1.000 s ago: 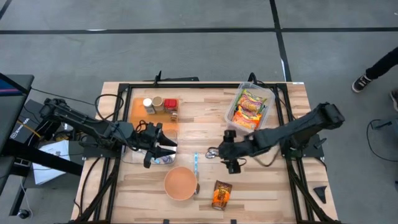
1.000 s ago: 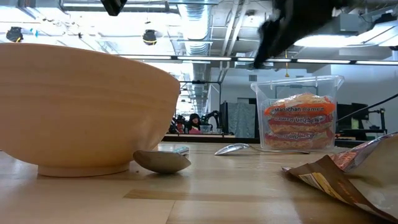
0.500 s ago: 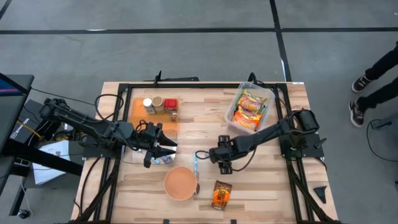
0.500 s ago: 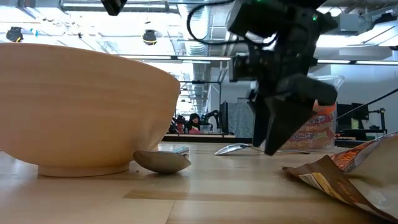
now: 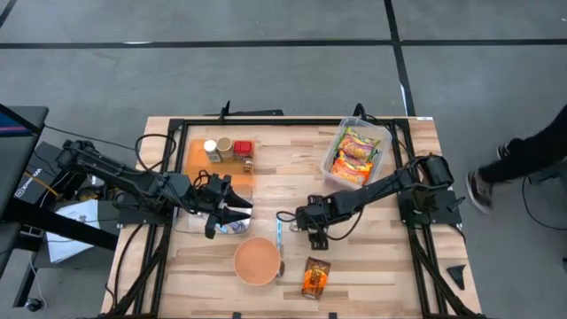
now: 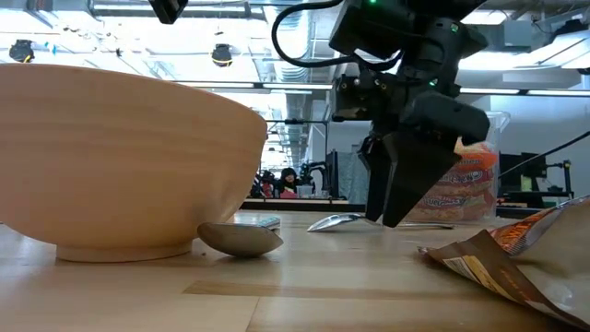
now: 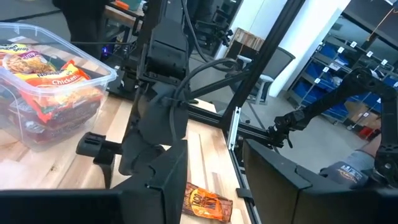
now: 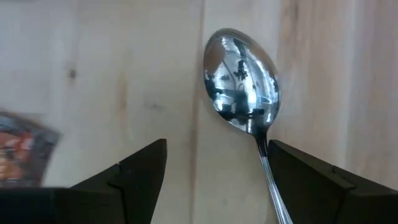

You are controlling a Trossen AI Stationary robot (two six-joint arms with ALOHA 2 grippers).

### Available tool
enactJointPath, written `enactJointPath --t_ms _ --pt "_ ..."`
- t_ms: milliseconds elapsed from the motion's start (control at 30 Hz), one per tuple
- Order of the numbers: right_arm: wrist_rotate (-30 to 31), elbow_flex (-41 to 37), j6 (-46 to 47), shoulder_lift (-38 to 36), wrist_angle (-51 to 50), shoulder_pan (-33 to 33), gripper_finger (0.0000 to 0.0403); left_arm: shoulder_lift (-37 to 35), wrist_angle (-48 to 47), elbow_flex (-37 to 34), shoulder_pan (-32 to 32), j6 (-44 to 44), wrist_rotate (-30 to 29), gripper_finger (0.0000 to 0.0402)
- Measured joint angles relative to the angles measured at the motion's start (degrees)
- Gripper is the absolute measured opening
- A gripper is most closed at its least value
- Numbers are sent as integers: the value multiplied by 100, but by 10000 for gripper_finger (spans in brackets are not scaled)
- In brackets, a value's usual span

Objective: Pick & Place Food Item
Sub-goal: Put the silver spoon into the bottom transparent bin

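Note:
An orange-brown food packet (image 5: 315, 276) lies flat near the table's near edge, also in the low view (image 6: 516, 267) and the left wrist view (image 7: 208, 204). My right gripper (image 5: 313, 233) points steeply down at mid-table, open, its tips low over the wood (image 6: 387, 217). A metal spoon (image 8: 244, 84) lies flat there, and its handle (image 8: 268, 168) runs between the fingers, close to one finger (image 8: 311, 177). My left gripper (image 5: 237, 209) hangs level above the table's left part, open and with nothing between its fingers. My right gripper stands astride the metal spoon's handle (image 8: 271, 177), coming from above and slanting. The handle lies right beside one finger; I cannot tell whether that finger touches it. The spoon rests flat on the table.
A wooden bowl (image 5: 257, 261) stands near the front, with a blue-handled spoon (image 5: 279, 235) beside it. A clear tub of noodle packs (image 5: 354, 155) is at the far right, an orange tray with spice jars (image 5: 226, 151) at the far left. A person's legs pass beyond the right edge.
My right gripper has come down from well above the table toward the metal spoon, shifting a little toward the table's left edge and tipping steeper, and now stands low over the wood. My left gripper has kept still.

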Motion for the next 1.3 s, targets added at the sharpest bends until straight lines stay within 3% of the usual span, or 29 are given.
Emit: enactJointPath --t_ms 200,1300 --pt "-545 4 137 -2 80 -64 274 0 0 0 0 0 0 149" --pt "-326 -4 182 28 257 -69 274 0 -2 0 2 -20 -150 149"
